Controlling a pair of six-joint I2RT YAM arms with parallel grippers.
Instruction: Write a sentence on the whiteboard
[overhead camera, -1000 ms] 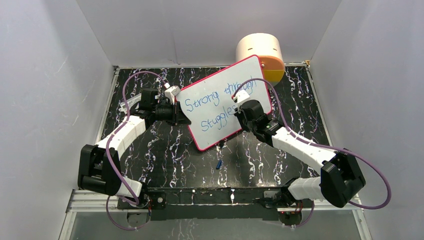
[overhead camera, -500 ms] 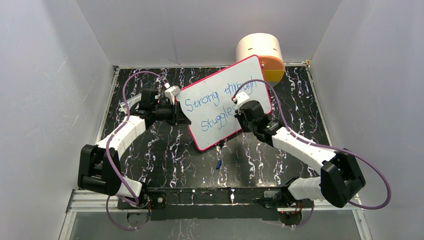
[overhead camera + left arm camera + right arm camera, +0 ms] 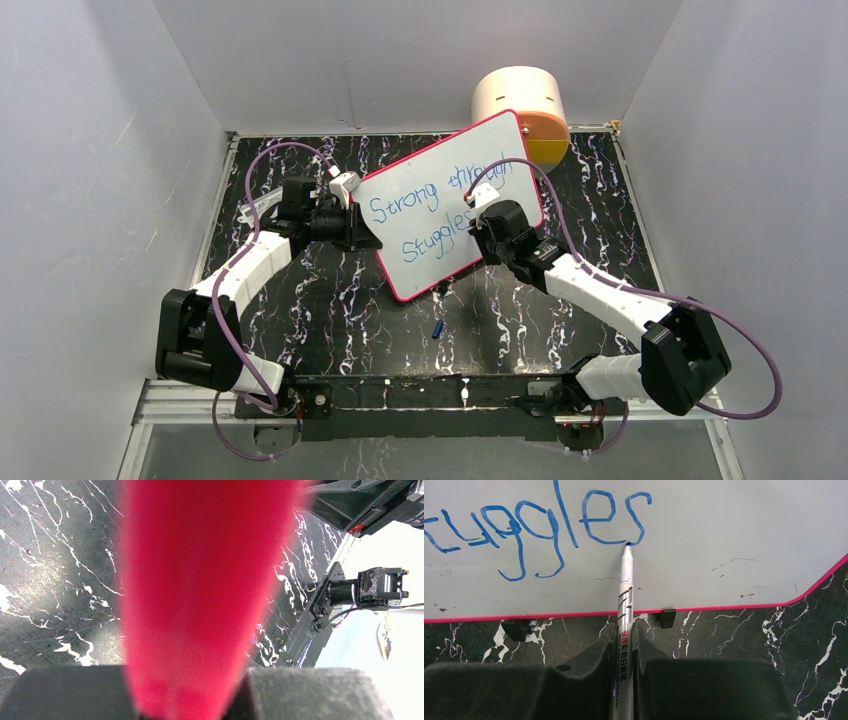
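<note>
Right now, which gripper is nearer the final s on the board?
Right: the right gripper holds the marker, tip on the final s; the left gripper clamps the board at its left edge, beyond the writing's start.

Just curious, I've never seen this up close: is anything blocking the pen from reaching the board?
Nothing visible. The right gripper holds the pen, and its tip touches the board at the end of the blue writing.

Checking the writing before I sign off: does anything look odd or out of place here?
Yes. The sentence reads "Stuggles", missing an r. The whiteboard sits skewed to the table edges, its far corner by a cream cylinder. A small blue item, perhaps a marker cap, lies loose near it.
</note>
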